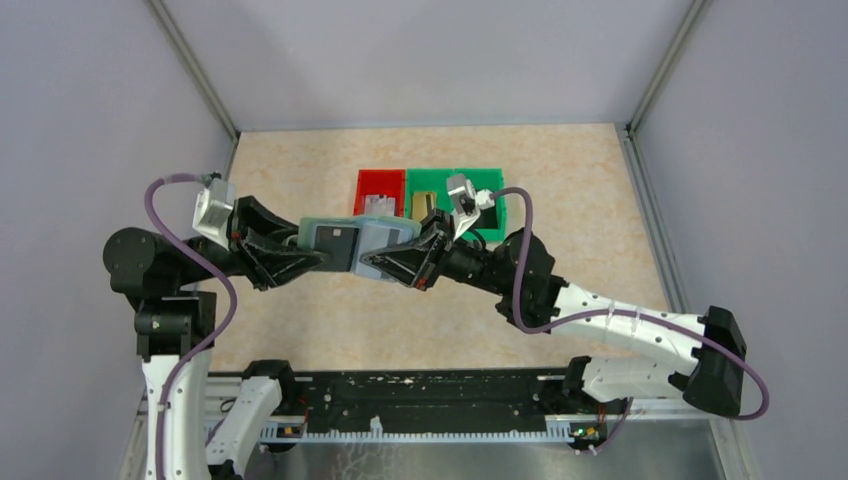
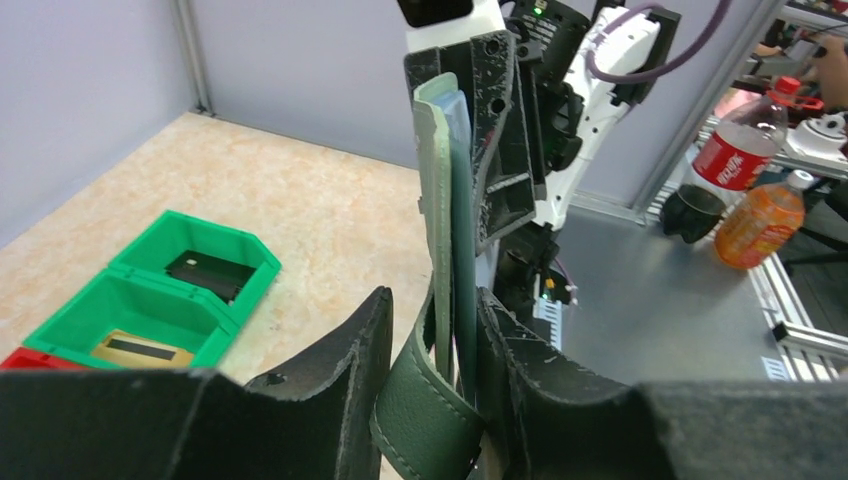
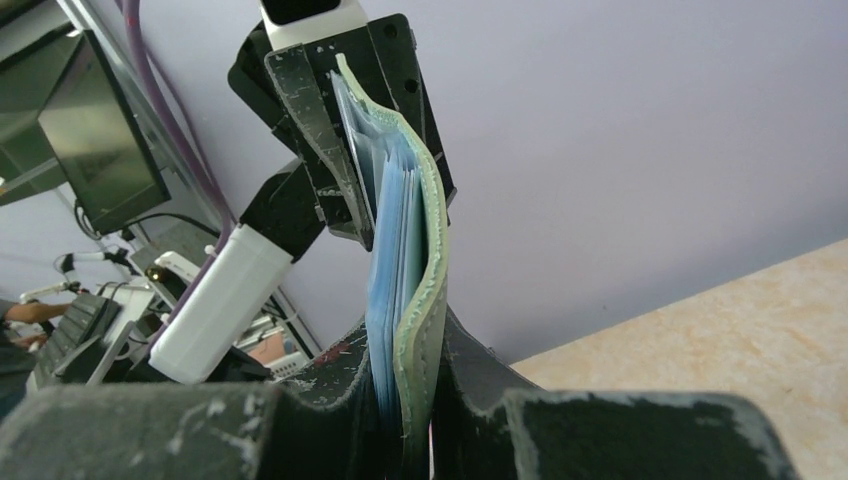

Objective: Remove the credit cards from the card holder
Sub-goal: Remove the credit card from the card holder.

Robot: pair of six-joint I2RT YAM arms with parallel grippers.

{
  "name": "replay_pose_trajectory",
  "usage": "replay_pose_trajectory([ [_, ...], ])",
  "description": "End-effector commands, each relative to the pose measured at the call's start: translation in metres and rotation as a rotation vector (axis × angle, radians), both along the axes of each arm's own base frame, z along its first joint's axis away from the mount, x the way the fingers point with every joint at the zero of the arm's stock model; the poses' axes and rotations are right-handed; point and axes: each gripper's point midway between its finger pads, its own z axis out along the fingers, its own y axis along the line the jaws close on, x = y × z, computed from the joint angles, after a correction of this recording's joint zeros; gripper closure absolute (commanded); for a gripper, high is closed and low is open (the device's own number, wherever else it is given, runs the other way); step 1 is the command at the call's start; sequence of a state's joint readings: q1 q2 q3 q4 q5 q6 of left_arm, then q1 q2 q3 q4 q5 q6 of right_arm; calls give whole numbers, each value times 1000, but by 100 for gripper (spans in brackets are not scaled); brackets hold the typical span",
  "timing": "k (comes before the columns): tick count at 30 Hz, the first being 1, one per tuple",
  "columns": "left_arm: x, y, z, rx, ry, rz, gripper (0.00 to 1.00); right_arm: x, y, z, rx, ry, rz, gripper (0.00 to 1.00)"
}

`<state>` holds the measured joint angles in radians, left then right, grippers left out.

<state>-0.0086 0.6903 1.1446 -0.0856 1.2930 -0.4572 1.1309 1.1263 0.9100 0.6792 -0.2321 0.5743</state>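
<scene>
Grey-green folding card holder (image 1: 362,246) held spread open in the air above the beige tabletop (image 1: 300,170), pale blue-grey inside upward; a dark grey-black credit card (image 1: 338,240) sits in the half nearer the left tool (image 2: 432,315); right tool (image 3: 405,345) pinches the other end, fingers pressed on both faces; left tool's jaws stand spread around its end, one finger apart from it; red plastic bin (image 1: 366,183) and green plastic bin (image 1: 482,180) lie beyond.
</scene>
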Motion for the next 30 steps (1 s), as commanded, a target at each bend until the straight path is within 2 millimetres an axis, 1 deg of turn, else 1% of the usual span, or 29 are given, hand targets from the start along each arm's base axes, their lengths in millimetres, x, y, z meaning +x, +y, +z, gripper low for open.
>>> replay_pose_trajectory([
  [1, -15, -2, 3, -3, 13, -76, 60, -13, -12, 29, 109, -43, 65, 100],
  [10, -13, -4, 2, -35, 86, -100, 67, -21, -8, 33, 146, -49, 129, 100],
  [15, -13, -4, 1, -43, 111, -108, 67, -22, -6, 28, 141, -46, 141, 100],
  [17, -14, -4, 1, -46, 124, -115, 69, -22, -6, 27, 141, -46, 139, 100],
  [19, -14, -4, 0, -47, 129, -122, 76, -21, -6, 26, 140, -45, 134, 100],
  [22, -14, -4, 1, -42, 120, -127, 95, -19, -6, 25, 135, -37, 128, 100],
  [23, -15, -4, 1, -40, 119, -129, 99, -18, -6, 24, 131, -31, 126, 100],
  [24, -14, -4, 2, -37, 119, -130, 100, -16, -6, 23, 129, -27, 123, 98],
  [28, -13, -4, 3, -35, 119, -126, 100, -7, -13, 22, 131, 5, 112, 82],
  [30, -9, -4, 4, -37, 115, -110, 100, 0, -19, 23, 130, 22, 104, 72],
])
